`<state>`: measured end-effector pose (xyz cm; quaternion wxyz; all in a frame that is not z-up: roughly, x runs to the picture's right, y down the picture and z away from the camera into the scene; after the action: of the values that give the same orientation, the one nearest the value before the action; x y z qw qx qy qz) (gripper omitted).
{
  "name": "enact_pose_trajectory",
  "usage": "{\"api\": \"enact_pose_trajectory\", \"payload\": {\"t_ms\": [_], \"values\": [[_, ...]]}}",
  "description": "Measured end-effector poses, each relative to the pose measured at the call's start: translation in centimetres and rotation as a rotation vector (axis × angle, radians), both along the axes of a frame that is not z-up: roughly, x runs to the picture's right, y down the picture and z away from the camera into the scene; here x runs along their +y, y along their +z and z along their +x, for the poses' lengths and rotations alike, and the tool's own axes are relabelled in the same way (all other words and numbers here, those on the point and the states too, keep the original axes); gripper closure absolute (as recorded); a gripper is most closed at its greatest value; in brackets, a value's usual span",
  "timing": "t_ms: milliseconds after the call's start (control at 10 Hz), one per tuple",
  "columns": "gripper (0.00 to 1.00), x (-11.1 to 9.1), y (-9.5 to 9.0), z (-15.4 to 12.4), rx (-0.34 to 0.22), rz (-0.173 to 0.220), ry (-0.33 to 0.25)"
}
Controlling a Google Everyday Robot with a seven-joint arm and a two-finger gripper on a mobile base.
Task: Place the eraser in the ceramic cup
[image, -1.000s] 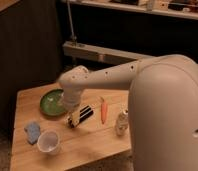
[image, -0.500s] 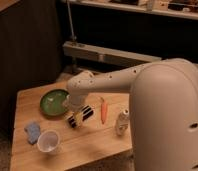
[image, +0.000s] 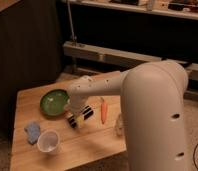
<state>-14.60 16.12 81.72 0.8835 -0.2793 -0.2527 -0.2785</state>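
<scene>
Two containers stand on the wooden tabletop (image: 92, 145) in the single camera view. The ceramic cup (image: 48, 141), white and round, sits down and to the picture-left of the claw (image: 76, 113), well apart from it near the tabletop's front edge. Its pale inside shows nothing in it. The green plate (image: 54, 102) lies just to the picture-left of the claw and slightly further back. Its surface looks bare, and the arm's wrist overlaps its near rim.

The eraser (image: 85, 115), a black block with pale lengthwise stripes, lies flat on the tabletop below the claw, not in the cup. Whether the claw is clenched on it or released cannot be told, as the wrist covers that spot.

The arm comes in from the bulky white body (image: 157, 115) that fills the picture-right. It runs as a pale tube toward the picture-left over the tabletop, then bends down at a rounded wrist so that the claw points at the tabletop.

A carrot (image: 104, 110) lies just to the picture-right of the claw, lengthwise front to back. A slim pale bottle (image: 119, 125) stands beyond it, against the robot's body. A blue sponge-like lump (image: 32, 131) rests beside the cup, on the side away from the claw.
</scene>
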Motion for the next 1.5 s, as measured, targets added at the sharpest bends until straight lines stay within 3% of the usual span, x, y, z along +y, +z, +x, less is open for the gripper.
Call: {"api": "enact_pose_trajectory", "payload": {"t_ms": [300, 1000, 1300, 1500], "values": [[0.20, 1.8, 0.9, 0.7, -0.007, -0.030, -0.008], [0.21, 1.9, 2.0, 1.0, 0.018, -0.061, -0.025], [0.49, 1.6, 2.3, 0.1, 0.018, -0.083, -0.041], [0.57, 1.7, 2.4, -0.3, 0.014, -0.094, -0.056]]}}
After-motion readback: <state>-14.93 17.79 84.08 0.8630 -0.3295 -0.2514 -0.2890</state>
